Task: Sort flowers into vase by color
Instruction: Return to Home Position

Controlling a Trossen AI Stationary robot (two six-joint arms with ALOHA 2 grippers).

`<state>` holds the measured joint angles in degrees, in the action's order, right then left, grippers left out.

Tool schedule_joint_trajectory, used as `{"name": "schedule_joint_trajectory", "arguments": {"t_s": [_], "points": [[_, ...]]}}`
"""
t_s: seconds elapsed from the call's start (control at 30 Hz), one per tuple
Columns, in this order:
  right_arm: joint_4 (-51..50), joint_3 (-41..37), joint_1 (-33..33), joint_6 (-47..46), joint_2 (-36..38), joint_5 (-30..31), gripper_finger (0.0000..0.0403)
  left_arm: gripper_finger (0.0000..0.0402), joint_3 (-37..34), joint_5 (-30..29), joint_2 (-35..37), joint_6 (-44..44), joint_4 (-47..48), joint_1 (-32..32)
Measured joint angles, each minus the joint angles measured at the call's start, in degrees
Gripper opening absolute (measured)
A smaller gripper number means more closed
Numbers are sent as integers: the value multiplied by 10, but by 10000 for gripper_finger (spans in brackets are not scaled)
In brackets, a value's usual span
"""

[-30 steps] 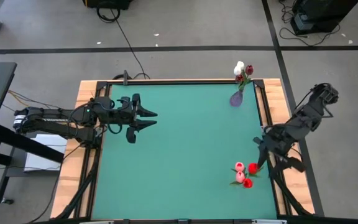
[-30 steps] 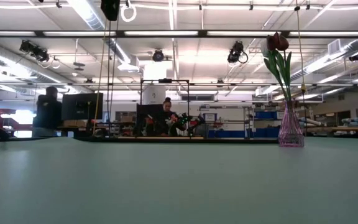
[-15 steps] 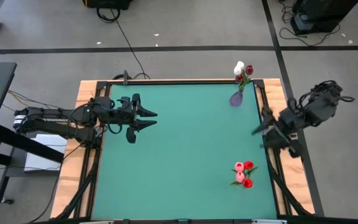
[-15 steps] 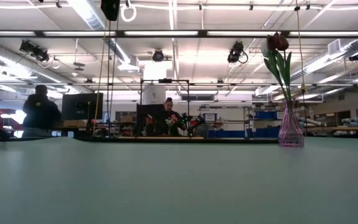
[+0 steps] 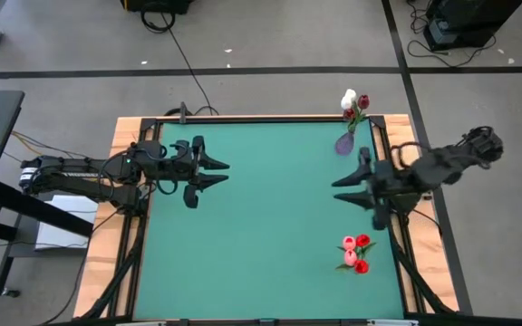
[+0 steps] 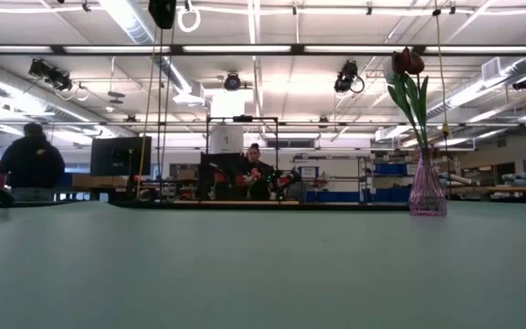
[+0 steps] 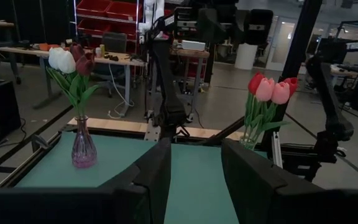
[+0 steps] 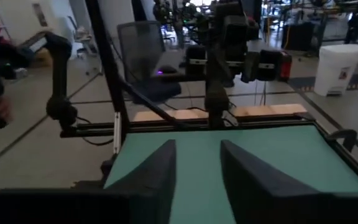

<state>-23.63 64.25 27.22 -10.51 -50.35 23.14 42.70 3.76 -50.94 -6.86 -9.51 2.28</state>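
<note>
A large rectangular table topped with a flat green mat (image 5: 261,226) fills the middle of the high view, bordered by a pale wooden rim (image 5: 120,145) with black rails just inside it.

The left arm reaches in from the left edge of the frame. The left gripper (image 5: 226,173) hangs over the left-centre of the mat with its two fingers spread apart and nothing between them. The right arm comes in from the right edge. The right gripper (image 5: 337,192) hangs over the right part of the mat, fingers likewise parted and empty, pointing toward the frame's centre.

A small purple-tinted glass vase (image 5: 343,143) stands upright at the upper right corner of the mat, just inside the rim. It holds the white and dark red tulips (image 5: 354,101), whose heads lean out past the table's top edge.

At the lower right of the mat, near the right rail, a clear glass vase (image 7: 249,142) holds the pink and red tulips (image 5: 355,252) in a tight bunch. The vase itself is hard to make out from above.

The right gripper sits between the two vases, apart from both. A wide stretch of bare green mat runs between the two grippers and down to the bottom edge of the frame.

In the low view, a standing person (image 6: 31,164) shows at far left and a seated person (image 6: 254,174) at centre, both in the room well behind the table.
</note>
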Motion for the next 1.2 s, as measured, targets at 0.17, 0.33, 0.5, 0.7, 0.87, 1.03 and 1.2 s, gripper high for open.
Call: {"name": "schedule_joint_trajectory", "arguments": {"t_s": [0.17, 0.33, 0.5, 0.7, 0.87, 1.03, 1.2], "points": [[99, -1, -71, 18, -40, -69, 54, 146, 0, 0, 0, 0, -1, 0], [110, -1, -130, 23, -34, -127, 12, 146, 0, 0, 0, -6, -11, 4], [8, -1, -148, 84, 7, -121, 6, 146, 0, 1, -2, -54, -66, -7], [-73, -1, -148, 73, 47, -61, 4, 146, 0, 1, -5, -85, -81, -6], [-68, -51, -148, 64, 94, -43, 2, 146, 0, 10, -6, -86, -71, -12], [36, -164, -148, 71, 151, -64, 3, 146, 0, 10, -17, -47, -65, -16], [85, -237, -158, 13, 185, -47, 15, 146, 0, 0, -32, -42, -75, -15]]}}
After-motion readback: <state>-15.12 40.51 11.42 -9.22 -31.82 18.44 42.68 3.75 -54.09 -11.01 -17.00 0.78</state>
